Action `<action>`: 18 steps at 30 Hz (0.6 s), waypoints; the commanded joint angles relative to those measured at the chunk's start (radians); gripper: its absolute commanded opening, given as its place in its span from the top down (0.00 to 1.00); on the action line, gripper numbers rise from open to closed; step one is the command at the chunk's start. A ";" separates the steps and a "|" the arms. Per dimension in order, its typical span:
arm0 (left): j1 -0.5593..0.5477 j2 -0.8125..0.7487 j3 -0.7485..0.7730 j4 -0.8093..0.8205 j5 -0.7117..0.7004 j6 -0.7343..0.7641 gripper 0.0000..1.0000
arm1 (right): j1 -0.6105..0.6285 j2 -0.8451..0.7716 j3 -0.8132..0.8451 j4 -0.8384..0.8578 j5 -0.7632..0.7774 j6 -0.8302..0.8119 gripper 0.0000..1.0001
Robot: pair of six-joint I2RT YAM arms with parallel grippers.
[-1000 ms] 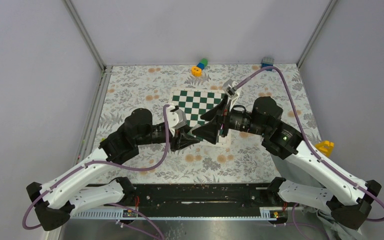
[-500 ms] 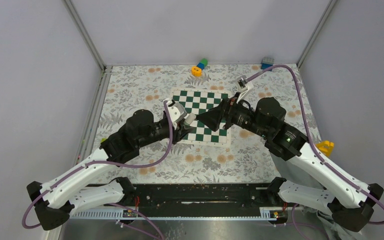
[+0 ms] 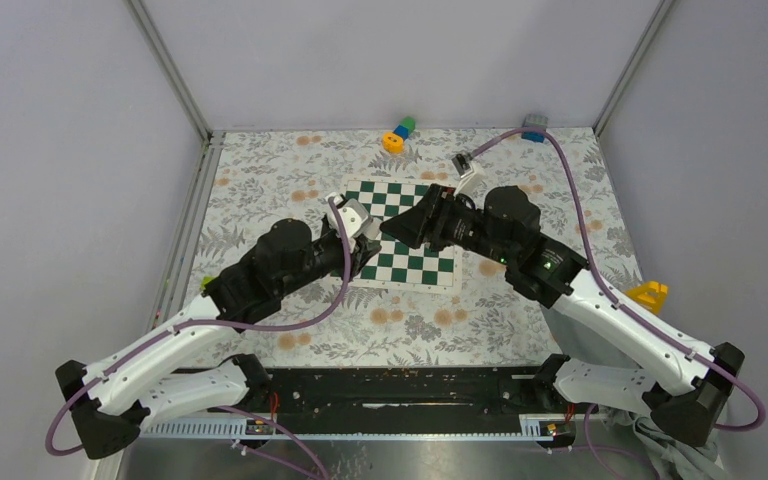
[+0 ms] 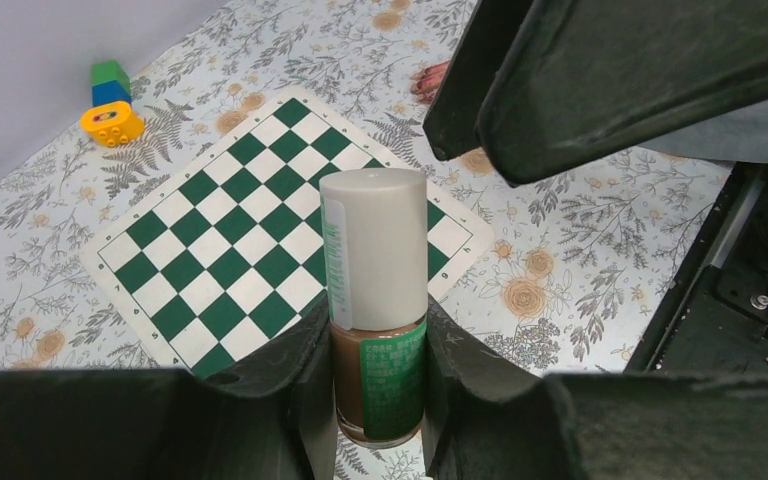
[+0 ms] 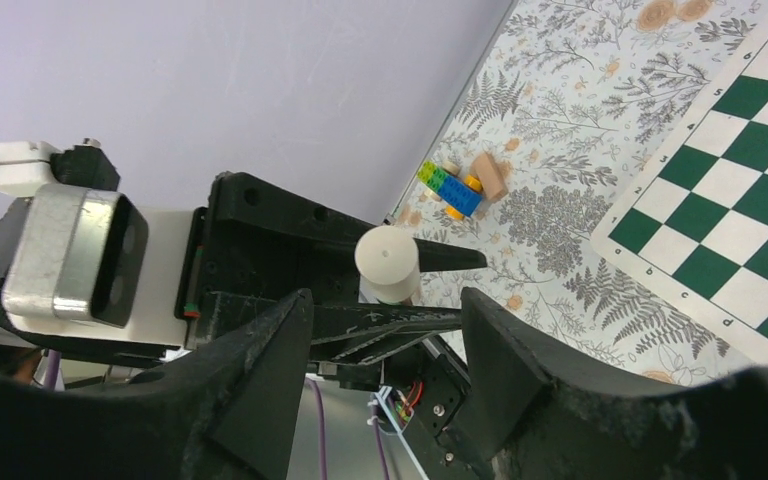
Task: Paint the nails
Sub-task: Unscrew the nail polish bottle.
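My left gripper (image 4: 375, 335) is shut on a small nail polish bottle (image 4: 375, 260) with a white cap, brown contents and a green label, held tipped over with its cap toward my right gripper, above the near edge of the green-and-white chessboard (image 3: 415, 262). My right gripper (image 5: 385, 310) is open and points at the bottle's cap (image 5: 387, 262), which lies just past its fingertips, not between them. In the left wrist view its fingers (image 4: 600, 70) hang above and to the right of the cap. A small reddish-pink bit (image 4: 426, 82) peeks out beyond the board; I cannot tell whether it is the nails.
A stack of green, blue and orange blocks (image 3: 398, 133) sits at the back wall, with a blue-grey block (image 3: 533, 126) at the back right corner. A yellow piece (image 3: 650, 294) lies at the right edge. More blocks and a tan peg (image 5: 490, 175) lie by the left wall.
The right gripper swung back over the board toward the bottle, and its jaws narrowed. The left gripper carried the bottle toward the back, still shut on it.
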State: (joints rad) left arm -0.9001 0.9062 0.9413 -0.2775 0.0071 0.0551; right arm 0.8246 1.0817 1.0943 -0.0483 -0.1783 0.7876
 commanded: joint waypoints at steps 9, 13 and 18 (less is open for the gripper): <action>-0.004 0.020 0.005 0.040 -0.041 -0.005 1.00 | 0.022 0.080 0.054 0.063 0.000 0.027 0.42; -0.004 0.021 0.007 0.038 -0.048 -0.006 1.00 | 0.046 0.079 0.068 0.010 0.062 -0.007 0.42; -0.004 0.021 0.007 0.039 -0.045 -0.008 1.00 | 0.053 0.093 0.073 0.028 0.053 0.003 0.42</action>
State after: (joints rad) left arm -0.9001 0.9276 0.9413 -0.2840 -0.0132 0.0536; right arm 0.8639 1.1706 1.1103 -0.0444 -0.1482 0.8036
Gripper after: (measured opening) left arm 0.286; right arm 0.584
